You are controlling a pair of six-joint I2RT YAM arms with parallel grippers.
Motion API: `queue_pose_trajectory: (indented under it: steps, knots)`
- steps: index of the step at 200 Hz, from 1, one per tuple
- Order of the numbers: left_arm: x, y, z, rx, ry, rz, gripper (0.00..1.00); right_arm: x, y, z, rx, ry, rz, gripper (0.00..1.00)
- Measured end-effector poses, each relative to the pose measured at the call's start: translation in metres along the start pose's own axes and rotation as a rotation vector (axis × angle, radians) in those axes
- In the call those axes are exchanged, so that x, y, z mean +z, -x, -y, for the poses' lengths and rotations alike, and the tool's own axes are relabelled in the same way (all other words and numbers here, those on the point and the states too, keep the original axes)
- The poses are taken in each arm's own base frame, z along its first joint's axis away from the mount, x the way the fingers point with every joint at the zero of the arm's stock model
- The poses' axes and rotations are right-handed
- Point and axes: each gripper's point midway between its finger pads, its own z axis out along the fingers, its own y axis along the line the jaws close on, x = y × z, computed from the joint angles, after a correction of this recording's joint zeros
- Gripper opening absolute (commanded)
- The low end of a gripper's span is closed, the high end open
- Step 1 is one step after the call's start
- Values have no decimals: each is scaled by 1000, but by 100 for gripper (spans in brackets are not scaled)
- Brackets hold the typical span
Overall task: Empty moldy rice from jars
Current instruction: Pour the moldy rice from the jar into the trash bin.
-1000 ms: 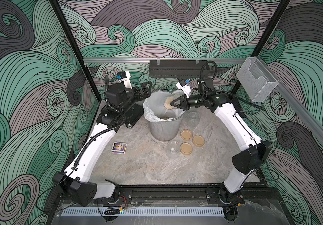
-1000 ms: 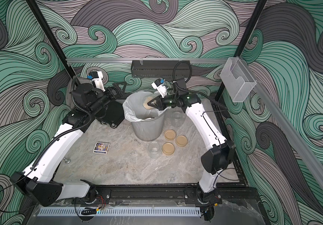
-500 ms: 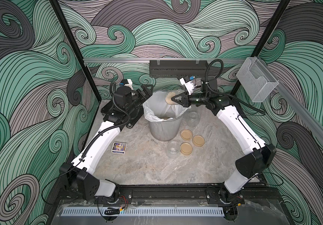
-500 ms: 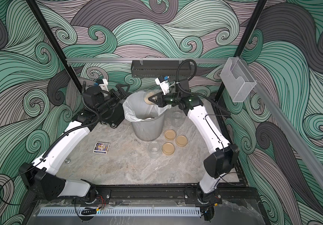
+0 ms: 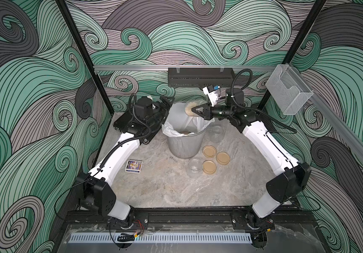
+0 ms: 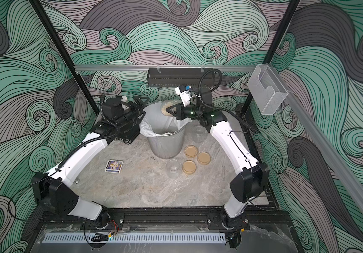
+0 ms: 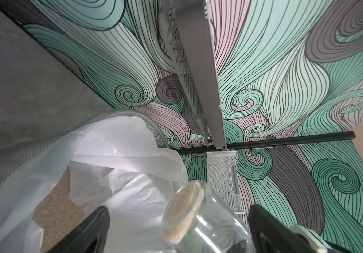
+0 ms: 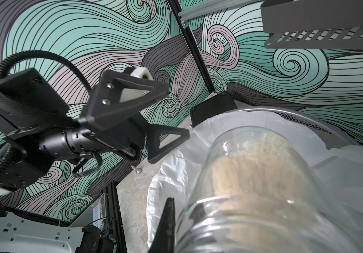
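My right gripper [image 5: 198, 108] is shut on the mouth of a clear jar [image 5: 190, 108], held tilted over the mesh bin [image 5: 185, 143]. One black finger [image 8: 168, 219] lies outside the threaded rim. Moldy rice [image 8: 248, 173] sits clumped in the jar's far end, and more rice [image 7: 53, 201] lies on the bin's white liner. My left gripper [image 5: 167, 102] hangs open at the bin's left rim. In the left wrist view its fingers [image 7: 93, 227] stand wide apart, clear of the jar's base [image 7: 182, 210]. Two empty jars [image 5: 194, 167] [image 5: 216, 133] stand on the table.
Three tan lids [image 5: 209, 151] [image 5: 223, 158] [image 5: 209, 167] lie right of the bin. A small printed card [image 5: 134, 166] lies to its left. A black tray [image 5: 200, 76] hangs on the back rail and a clear holder [image 5: 289, 92] on the right rail.
The right gripper has lifted the jar a little up and back over the bin. The left arm has swung in toward the bin, gripper still open.
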Motion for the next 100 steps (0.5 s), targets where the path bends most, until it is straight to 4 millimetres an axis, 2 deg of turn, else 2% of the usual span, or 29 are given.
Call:
queue_pose_trajectory:
  steps: [46, 100]
  knots:
    - [15, -15, -9, -96, -3, -90, 99, 4, 11, -13, -12, 39, 43, 0]
    - [26, -21, -3, -171, -53, -140, 99, 9, 13, -29, -14, 89, 50, 0]
